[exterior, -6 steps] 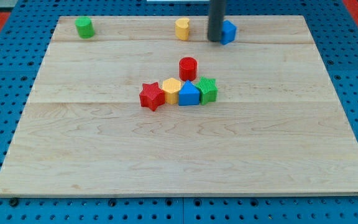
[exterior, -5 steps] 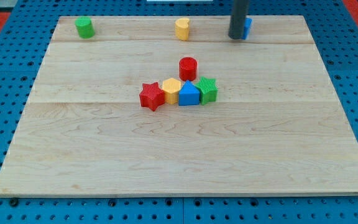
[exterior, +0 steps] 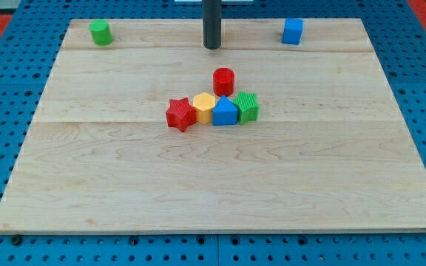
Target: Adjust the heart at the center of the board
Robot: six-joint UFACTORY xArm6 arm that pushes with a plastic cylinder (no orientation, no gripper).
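Observation:
My tip [exterior: 211,46] is near the view's top, midway across, and the dark rod rises from it out of the view. The yellow heart seen earlier at this spot does not show; the rod covers that place. A red cylinder [exterior: 223,80] stands below the tip near the board's centre. Just below it lies a touching row: a red star [exterior: 180,114], a yellow block [exterior: 204,107], a blue block with a pointed top [exterior: 225,112] and a green block [exterior: 248,106]. The tip is well apart from this group.
A blue cube [exterior: 293,31] sits at the view's top right of the tip. A green cylinder [exterior: 100,32] sits at the top left corner of the wooden board [exterior: 213,185]. Blue pegboard surrounds the board.
The rod moved right, sliding the blue cube to the right, then swung left to where the yellow heart stood. The heart no longer shows. The centre group has not moved.

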